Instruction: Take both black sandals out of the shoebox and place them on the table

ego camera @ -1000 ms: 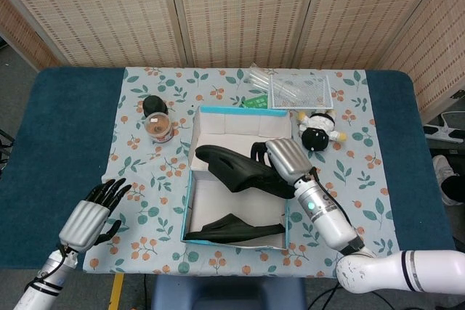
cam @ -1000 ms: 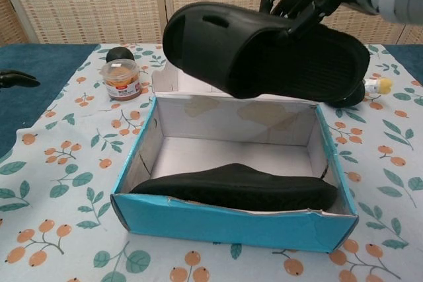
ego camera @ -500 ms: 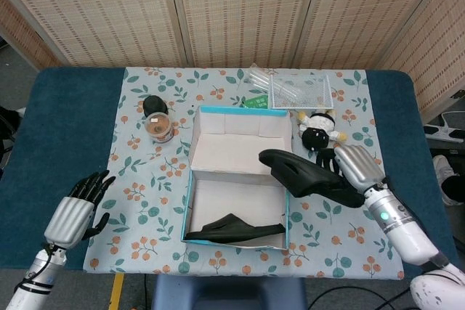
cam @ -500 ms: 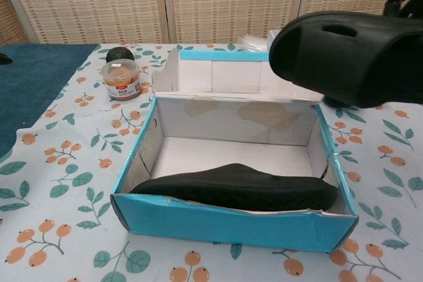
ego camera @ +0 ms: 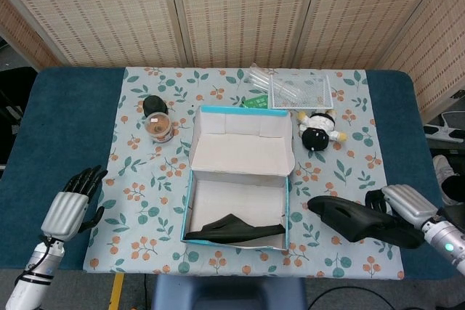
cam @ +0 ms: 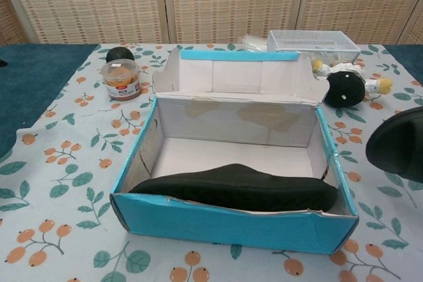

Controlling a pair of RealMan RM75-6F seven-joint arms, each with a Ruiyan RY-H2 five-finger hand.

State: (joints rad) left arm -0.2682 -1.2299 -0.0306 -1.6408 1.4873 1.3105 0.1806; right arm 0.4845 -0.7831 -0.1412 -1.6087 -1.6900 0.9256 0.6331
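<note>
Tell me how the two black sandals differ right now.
The sandal in the box lies along the shoebox's front wall, untouched; the carried sandal is out of the box, gripped by the right hand over the floral cloth to the box's right. The boxed one shows its low side profile; the carried one is held tilted, also showing its side. Both are plain black slides.

Jar (ego camera: pixel 158 128), plush toy (ego camera: pixel 317 129), perhaps mesh tray (ego camera: pixel 301 91)

Matt black rubbery sandal (cam: pixel 238 188) lies in a glossy blue cardboard shoebox (cam: pixel 225 224) on floral tablecloth (cam: pixel 59 176).
</note>
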